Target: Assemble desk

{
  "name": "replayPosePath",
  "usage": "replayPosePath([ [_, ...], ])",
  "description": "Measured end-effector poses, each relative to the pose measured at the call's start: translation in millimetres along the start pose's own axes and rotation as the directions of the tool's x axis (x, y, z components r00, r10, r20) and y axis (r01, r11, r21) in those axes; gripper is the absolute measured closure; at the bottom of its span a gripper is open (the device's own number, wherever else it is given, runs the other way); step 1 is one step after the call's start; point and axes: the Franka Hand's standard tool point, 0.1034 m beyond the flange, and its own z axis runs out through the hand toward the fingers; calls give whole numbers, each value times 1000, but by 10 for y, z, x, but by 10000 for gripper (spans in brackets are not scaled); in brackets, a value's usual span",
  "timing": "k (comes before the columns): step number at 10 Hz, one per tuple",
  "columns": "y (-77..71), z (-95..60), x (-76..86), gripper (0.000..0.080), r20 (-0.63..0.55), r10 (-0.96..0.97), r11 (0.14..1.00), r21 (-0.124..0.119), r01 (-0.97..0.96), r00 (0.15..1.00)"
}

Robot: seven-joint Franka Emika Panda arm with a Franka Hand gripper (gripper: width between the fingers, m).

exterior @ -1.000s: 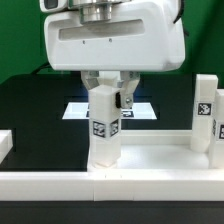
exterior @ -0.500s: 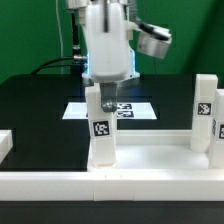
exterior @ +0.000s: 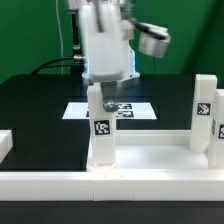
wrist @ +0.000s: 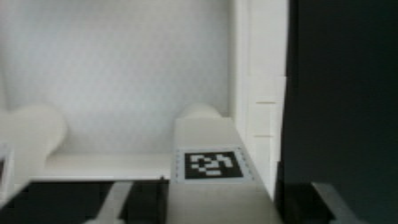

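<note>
The white desk top lies on the black table near the front, and its inside also fills the wrist view. One white leg with a tag stands upright on it. A second tagged leg stands at the exterior view's right. My gripper hangs straight over the first leg, its fingers down on either side of the leg's top. In the wrist view the leg sits between the fingers, with a dark strip on each side. The gripper is closed on the leg.
The marker board lies flat on the table behind the leg. A long white rail runs along the front. A low white block sits at the exterior view's left edge. Black table lies beyond the desk top's rim.
My hand has turned about its vertical axis over the leg since one second ago. The leg stands in the same place with its tag turned with the hand.
</note>
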Motion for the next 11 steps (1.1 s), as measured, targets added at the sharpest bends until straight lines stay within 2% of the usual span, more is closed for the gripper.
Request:
replayPosePath([
  [1, -3, -25, 24, 463, -12, -117, 993, 13, 117, 993],
  [2, 43, -29, 49, 255, -35, -164, 986, 19, 164, 986],
  [3, 43, -19, 52, 178, -36, -197, 980, 16, 198, 980],
  [6, 49, -20, 67, 155, -40, -389, 921, 5, 390, 920],
  [7, 31, -24, 69, 151, -42, -584, 812, -18, 584, 811],
  [8, -3, -17, 28, 151, -33, -692, 721, -16, 692, 721],
  [10, -2, -16, 26, 151, -31, -771, 637, -19, 771, 636],
  [11, 1, -14, 30, 165, -31, -762, 648, -19, 762, 647],
])
